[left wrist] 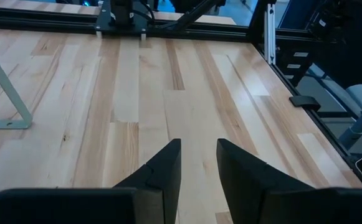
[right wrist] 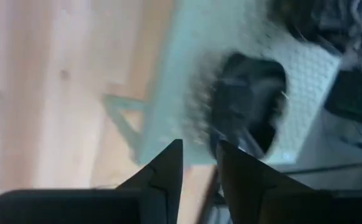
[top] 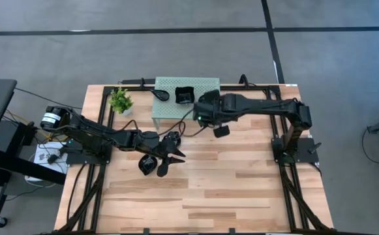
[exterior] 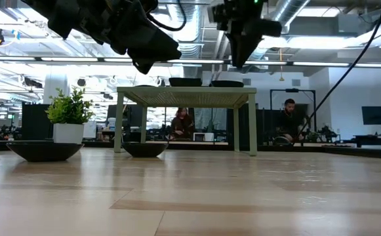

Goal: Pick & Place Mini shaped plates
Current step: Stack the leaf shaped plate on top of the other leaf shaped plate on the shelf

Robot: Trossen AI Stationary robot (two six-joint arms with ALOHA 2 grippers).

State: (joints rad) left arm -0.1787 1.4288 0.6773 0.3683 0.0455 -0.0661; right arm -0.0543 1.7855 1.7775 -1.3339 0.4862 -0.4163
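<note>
Above the near edge of the pale green stand (top: 186, 98), the right gripper (right wrist: 197, 163) is held with its fingers parted by only a narrow gap, nothing between them. A square dark plate (top: 185, 95) rests on the stand just beyond. With so slim an opening, the plate's rim could be struck rather than straddled, and the plate pushed off the stand. Left of it, a dark spoon (top: 160, 94) lies on the stand. Nearer, the left gripper (left wrist: 197, 169) hangs empty, slightly parted, over the table (top: 241, 189), beside two more plates (top: 147, 164).
</note>
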